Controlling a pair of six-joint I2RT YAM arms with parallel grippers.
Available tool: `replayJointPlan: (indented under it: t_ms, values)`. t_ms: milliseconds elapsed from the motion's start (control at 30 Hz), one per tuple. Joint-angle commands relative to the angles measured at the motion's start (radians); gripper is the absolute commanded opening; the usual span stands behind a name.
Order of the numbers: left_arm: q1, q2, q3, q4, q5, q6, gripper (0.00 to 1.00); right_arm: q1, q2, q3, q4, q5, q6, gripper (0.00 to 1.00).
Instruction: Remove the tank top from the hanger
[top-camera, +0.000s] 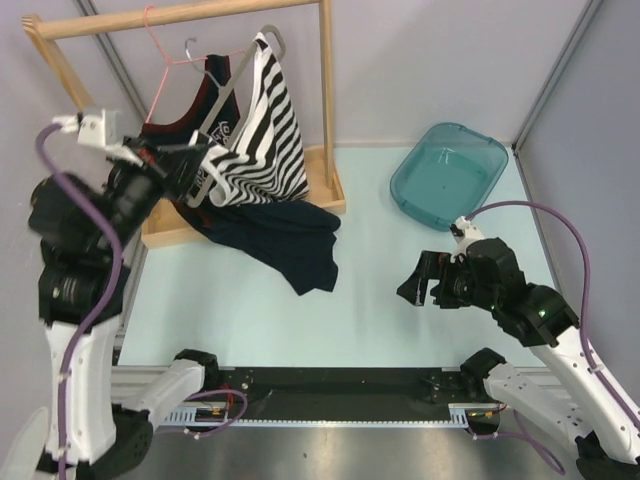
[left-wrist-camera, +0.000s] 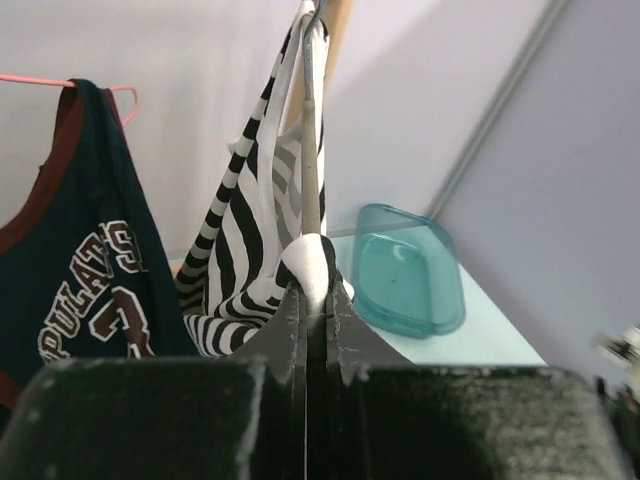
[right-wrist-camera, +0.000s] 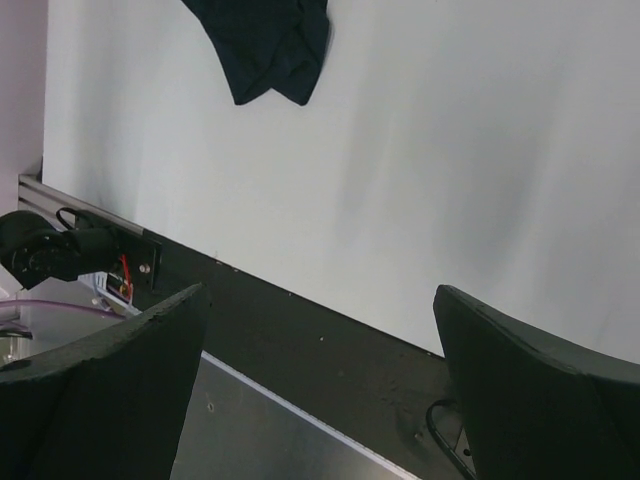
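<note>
Striped tank top (top-camera: 262, 140) on its hanger (top-camera: 232, 88), unhooked from the wooden rack (top-camera: 326, 90), one hanger end pinched by the left gripper (top-camera: 196, 162).

The top hangs near the rack's right post. The left gripper's jaws are clamped tight on the hanger's pale lower tip. Further left, on the rail, a navy jersey (top-camera: 170, 115) hangs from a pink hanger (top-camera: 160, 50). The jersey's lower part hangs in front of the rack's base. A teal basin (top-camera: 448, 172) sits right of the rack. The right gripper (top-camera: 425, 285) hovers well apart, jaws wide, holding nothing.
</note>
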Motion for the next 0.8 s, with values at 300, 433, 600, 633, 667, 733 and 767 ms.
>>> replayJointPlan:
  t_ms: [300, 433, 600, 633, 667, 733, 767]
  values:
    - [-0.001, -0.237, -0.045, 0.278, 0.517, -0.353, 0.0, 0.007, 0.039, 0.109, -0.044, 0.028, -0.101, 1.0]
    - [-0.001, -0.263, -0.141, 0.347, 0.549, -0.413, 0.0, 0.007, 0.006, 0.136, -0.042, 0.027, -0.096, 1.0]
    - [-0.001, -0.295, -0.374, 0.372, 0.585, -0.448, 0.0, 0.009, -0.023, 0.187, -0.018, -0.016, -0.108, 1.0]
    - [-0.001, -0.309, -0.414, 0.373, 0.582, -0.445, 0.0, 0.009, -0.023, 0.213, -0.018, -0.019, -0.114, 1.0]
    - [-0.002, -0.322, -0.485, 0.376, 0.58, -0.441, 0.0, 0.009, -0.025, 0.224, -0.018, -0.018, -0.118, 1.0]
    - [-0.011, -0.358, -0.574, 0.381, 0.583, -0.444, 0.0, 0.01, -0.025, 0.242, -0.015, -0.002, -0.127, 1.0]
    - [-0.019, -0.368, -0.602, 0.392, 0.585, -0.457, 0.0, 0.009, -0.025, 0.253, -0.012, 0.004, -0.13, 1.0]
